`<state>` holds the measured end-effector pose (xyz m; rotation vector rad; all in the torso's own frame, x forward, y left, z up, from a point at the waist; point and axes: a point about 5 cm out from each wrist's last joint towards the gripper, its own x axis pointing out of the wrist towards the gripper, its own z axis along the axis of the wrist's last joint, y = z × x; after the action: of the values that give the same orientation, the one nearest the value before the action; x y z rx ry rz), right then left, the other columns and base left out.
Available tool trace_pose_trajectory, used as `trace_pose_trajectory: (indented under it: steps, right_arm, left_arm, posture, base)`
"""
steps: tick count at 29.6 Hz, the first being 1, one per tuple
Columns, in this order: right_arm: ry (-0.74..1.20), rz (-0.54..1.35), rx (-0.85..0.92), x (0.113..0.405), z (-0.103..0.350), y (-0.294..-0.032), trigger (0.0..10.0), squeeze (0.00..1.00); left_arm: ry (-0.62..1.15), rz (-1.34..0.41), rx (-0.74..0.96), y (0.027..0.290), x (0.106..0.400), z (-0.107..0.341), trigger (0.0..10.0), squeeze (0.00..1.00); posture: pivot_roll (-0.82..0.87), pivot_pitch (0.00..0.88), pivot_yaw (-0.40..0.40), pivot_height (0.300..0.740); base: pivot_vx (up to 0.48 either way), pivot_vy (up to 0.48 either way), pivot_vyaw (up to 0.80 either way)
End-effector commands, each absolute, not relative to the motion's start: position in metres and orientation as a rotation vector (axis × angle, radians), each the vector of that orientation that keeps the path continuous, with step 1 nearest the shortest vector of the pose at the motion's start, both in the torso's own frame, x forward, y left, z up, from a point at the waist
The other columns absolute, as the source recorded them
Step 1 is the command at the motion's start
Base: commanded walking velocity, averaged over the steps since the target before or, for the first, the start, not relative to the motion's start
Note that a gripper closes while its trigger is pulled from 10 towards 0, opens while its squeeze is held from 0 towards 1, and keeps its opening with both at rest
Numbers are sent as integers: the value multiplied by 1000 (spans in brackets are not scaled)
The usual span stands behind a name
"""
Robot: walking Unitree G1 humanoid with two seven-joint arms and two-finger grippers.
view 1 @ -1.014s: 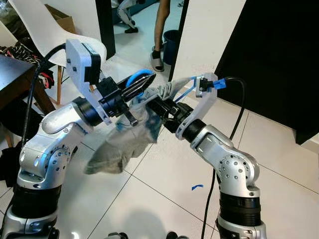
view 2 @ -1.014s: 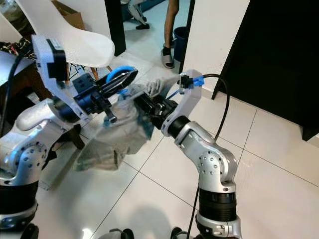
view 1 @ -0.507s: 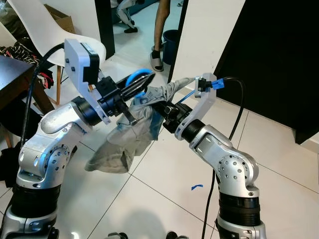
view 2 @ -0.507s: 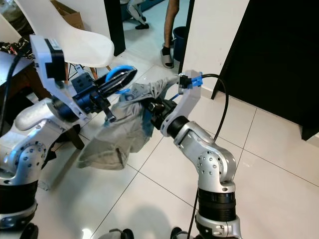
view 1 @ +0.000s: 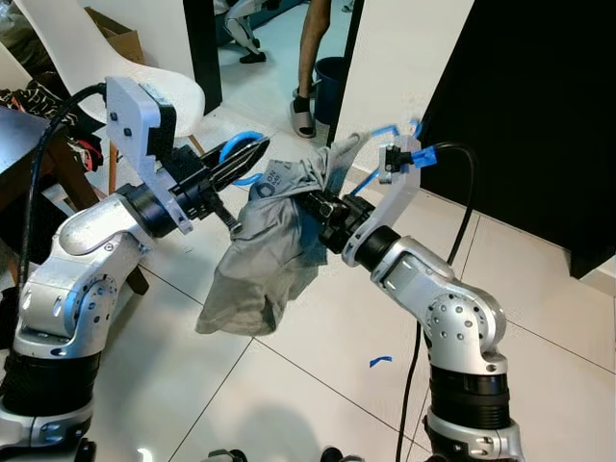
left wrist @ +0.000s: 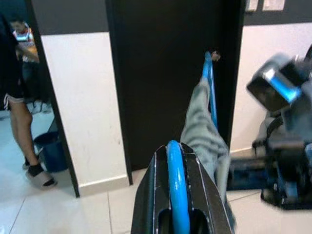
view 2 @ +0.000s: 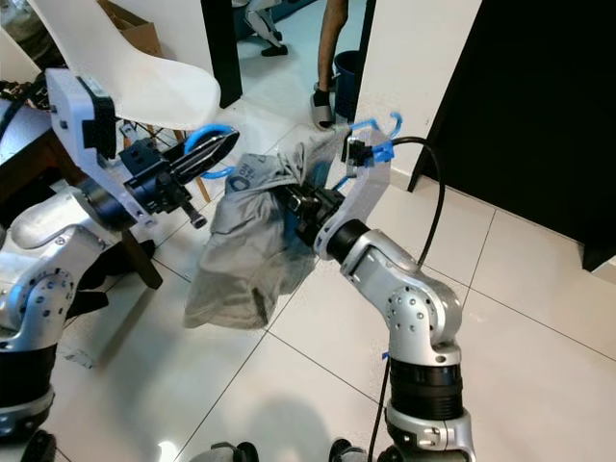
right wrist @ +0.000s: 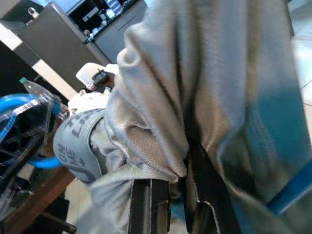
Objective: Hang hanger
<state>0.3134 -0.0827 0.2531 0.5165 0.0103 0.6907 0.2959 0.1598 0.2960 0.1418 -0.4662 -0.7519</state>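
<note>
A blue plastic hanger [view 1: 240, 149] carries a grey T-shirt [view 1: 269, 245] that hangs down between my two arms. My left gripper [view 1: 252, 154] is shut on the hanger's hook, up at chest height. One shoulder end of the hanger sticks up beside my right wrist. My right gripper [view 1: 322, 207] reaches in from the right and is shut on bunched shirt fabric [right wrist: 156, 146] near the collar. Cloth hides most of its fingers [right wrist: 150, 207].
A white chair [view 1: 77, 48] and a dark table [view 1: 24, 135] stand at the left. A person's legs [view 1: 310, 58] and a blue bin [view 1: 332, 82] are behind, by a doorway. A black panel [view 1: 539, 115] fills the right. Pale floor tiles [view 1: 318, 375] lie below.
My left gripper has drawn the hanger's hook leftward. The shirt now hangs closer to my right gripper, and one shoulder end of the hanger has come up beside the right wrist.
</note>
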Motion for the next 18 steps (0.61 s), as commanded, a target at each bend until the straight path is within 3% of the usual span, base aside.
trace_pose_trajectory:
  steps: [1, 3, 4, 5, 6, 7, 8, 18]
  right_arm:
    - [-28, 565, 515, 319, 252, -109, 0, 0]
    - [-16, 578, 489, 317, 250, -105, 0, 0]
    - [6, 601, 435, 315, 245, -98, 1137, 0]
    - [6, 601, 435, 315, 245, -98, 1137, 0]
    - [13, 621, 409, 313, 244, -95, 6627, 0]
    - [13, 642, 390, 312, 244, -92, 10000, 659]
    - [12, 678, 380, 309, 244, -89, 10000, 1000]
    - [25, 746, 332, 302, 243, -82, 10000, 1000]
  left_arm:
    - [-418, -694, 196, 171, 298, 288, 10000, 0]
    - [-424, -702, 187, 168, 298, 288, 10000, 0]
    - [-439, -716, 162, 162, 297, 289, 10000, 0]
    - [-439, -716, 162, 162, 297, 289, 10000, 0]
    - [-445, -722, 154, 160, 297, 290, 10000, 0]
    - [-449, -728, 150, 158, 296, 291, 10000, 0]
    - [-453, -733, 146, 156, 296, 291, 10000, 0]
    - [-464, -743, 137, 153, 296, 292, 10000, 0]
  posture:
    - [81, 194, -51, 740]
    - [81, 195, -52, 740]
    - [81, 197, -51, 740]
    - [81, 197, -51, 740]
    - [82, 200, -51, 740]
    - [82, 200, -51, 740]
    - [83, 202, -51, 740]
    - [81, 207, -49, 740]
  base:
    - [0, 0, 0]
    - [0, 0, 0]
    - [0, 0, 0]
    - [0, 0, 0]
    - [0, 0, 0]
    - [0, 0, 0]
    - [0, 0, 0]
    - [0, 0, 0]
